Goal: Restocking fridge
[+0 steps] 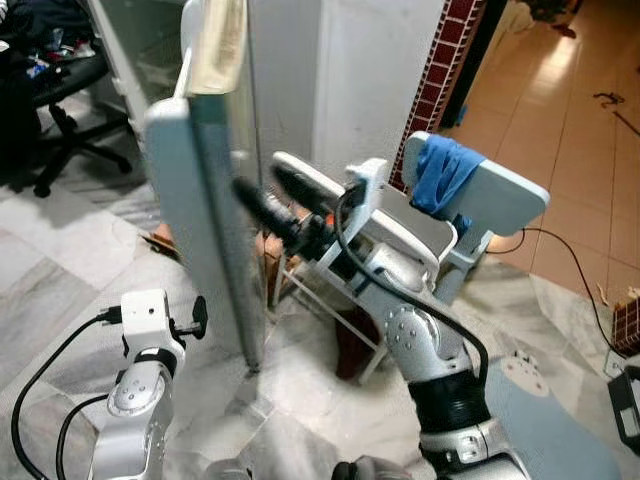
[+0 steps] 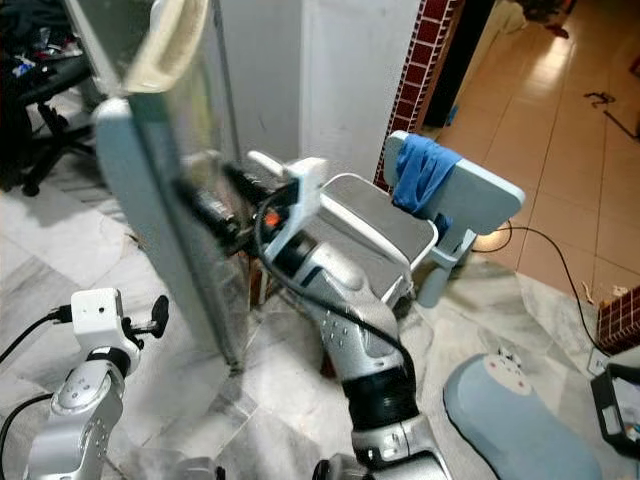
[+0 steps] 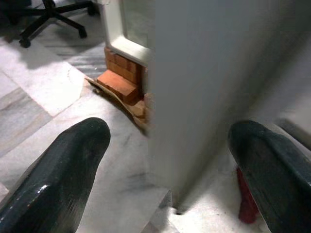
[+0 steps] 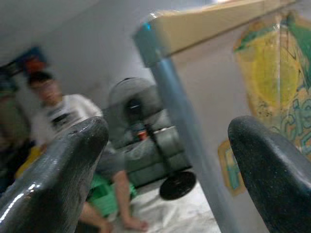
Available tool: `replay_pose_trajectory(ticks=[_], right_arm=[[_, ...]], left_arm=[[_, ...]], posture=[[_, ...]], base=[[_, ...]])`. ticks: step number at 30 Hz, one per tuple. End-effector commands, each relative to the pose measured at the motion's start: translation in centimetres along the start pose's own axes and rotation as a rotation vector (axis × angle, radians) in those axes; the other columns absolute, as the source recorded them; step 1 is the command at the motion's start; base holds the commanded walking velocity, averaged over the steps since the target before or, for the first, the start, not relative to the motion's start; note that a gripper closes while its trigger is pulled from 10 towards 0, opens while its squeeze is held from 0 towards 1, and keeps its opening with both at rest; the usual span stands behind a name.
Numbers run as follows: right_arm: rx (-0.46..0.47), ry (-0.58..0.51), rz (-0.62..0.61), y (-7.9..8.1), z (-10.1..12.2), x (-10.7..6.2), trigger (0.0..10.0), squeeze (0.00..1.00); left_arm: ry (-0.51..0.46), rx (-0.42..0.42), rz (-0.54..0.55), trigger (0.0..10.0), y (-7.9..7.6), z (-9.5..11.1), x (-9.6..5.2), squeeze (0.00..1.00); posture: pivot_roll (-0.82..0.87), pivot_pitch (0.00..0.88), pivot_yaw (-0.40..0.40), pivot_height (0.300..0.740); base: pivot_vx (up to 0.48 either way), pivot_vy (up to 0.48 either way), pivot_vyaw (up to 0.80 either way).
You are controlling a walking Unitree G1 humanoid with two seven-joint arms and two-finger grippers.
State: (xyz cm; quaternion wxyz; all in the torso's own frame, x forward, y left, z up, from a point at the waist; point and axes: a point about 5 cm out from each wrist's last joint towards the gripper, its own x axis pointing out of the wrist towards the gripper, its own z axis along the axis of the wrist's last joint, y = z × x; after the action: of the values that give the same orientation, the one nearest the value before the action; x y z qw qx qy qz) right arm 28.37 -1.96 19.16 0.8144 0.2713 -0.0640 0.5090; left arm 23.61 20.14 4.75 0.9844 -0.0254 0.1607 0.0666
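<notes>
Grey-blue and swung out edge-on, the fridge door [image 1: 200, 220] stands between the 2 arms: the right gripper [image 1: 268, 196] reaches to its edge with both black fingers spread wide on the same side and holding nothing, while the left gripper [image 3: 165, 160] hangs low by the door's bottom corner, also wide and empty. Restocking looks about finished, I judge, since the door is being pushed shut and no food or bottle is in either gripper. Pale veined marble floor [image 1: 60, 290] runs under a white chair [image 1: 420, 230] draped with a blue cloth [image 1: 440, 175], an office chair [image 1: 60, 120] stands at the left, and a seated person [image 4: 63, 126] and a standing fan [image 4: 141, 121] show past the door.
</notes>
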Motion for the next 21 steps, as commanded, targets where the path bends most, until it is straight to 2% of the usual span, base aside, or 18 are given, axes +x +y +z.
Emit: replay_pose_trajectory(ticks=[1,4,5,8,9,10,12,15,18,21], right_arm=[[-0.017,0.031,-0.066,-0.9,-0.5,-1.4,10.0,0.0],[-0.034,0.068,-0.248,-3.1,-1.5,-3.6,10.0,0.0],[-0.076,0.101,-0.35,-4.1,-1.9,-5.3,10.0,0.0],[-0.152,0.16,-0.486,-5.0,-2.5,-7.6,10.0,0.0],[-0.152,0.16,-0.486,-5.0,-2.5,-7.6,10.0,0.0],[-0.175,0.182,-0.522,-5.3,-2.9,-8.4,10.0,0.0],[-0.174,0.187,-0.644,-5.9,-3.6,-10.5,10.0,0.0],[-0.202,0.186,-0.705,-6.2,-3.6,-11.3,10.0,0.0],[-0.315,0.128,-0.84,-6.8,-2.2,-12.9,10.0,0.0],[-0.359,0.132,-0.871,-7.0,-1.9,-13.7,10.0,0.0]], left_arm=[[0.014,0.005,-0.006,10.0,0.0,-0.1,0.1,0.0],[0.01,0.022,-0.025,10.0,-0.3,0.0,0.2,0.0],[0.0,0.04,-0.034,10.0,-0.5,0.2,0.2,0.0],[-0.05,0.111,-0.049,10.0,-0.5,0.9,0.2,0.0],[-0.05,0.111,-0.049,10.0,-0.5,0.9,0.2,0.0],[-0.068,0.137,-0.06,10.0,-0.6,1.1,0.1,0.0],[-0.089,0.163,-0.083,10.0,-1.0,1.6,0.3,0.0],[-0.098,0.171,-0.089,10.0,-1.2,1.8,0.5,0.0],[-0.142,0.187,-0.107,10.0,-1.5,2.7,0.8,0.0],[-0.169,0.183,-0.129,10.0,-1.8,3.1,0.8,0.0]], posture=[[0.11,0.05,-0.037,0.74],[0.1,0.059,-0.042,0.74],[0.1,0.059,-0.048,0.74],[0.09,0.064,-0.046,0.74],[0.09,0.064,-0.046,0.74],[0.09,0.063,-0.044,0.74],[0.08,0.063,-0.037,0.74],[0.08,0.079,-0.027,0.74],[0.07,0.067,-0.02,0.74],[0.06,0.062,-0.014,0.74]], base=[[0.0,0.0,0.0],[0.0,0.0,0.0],[0.0,0.0,0.0],[0.0,0.0,0.0],[0.0,0.0,0.0],[0.0,0.0,0.0],[0.0,0.0,0.0],[0.0,0.0,0.0],[0.0,0.0,0.0],[0.0,0.116,0.0]])
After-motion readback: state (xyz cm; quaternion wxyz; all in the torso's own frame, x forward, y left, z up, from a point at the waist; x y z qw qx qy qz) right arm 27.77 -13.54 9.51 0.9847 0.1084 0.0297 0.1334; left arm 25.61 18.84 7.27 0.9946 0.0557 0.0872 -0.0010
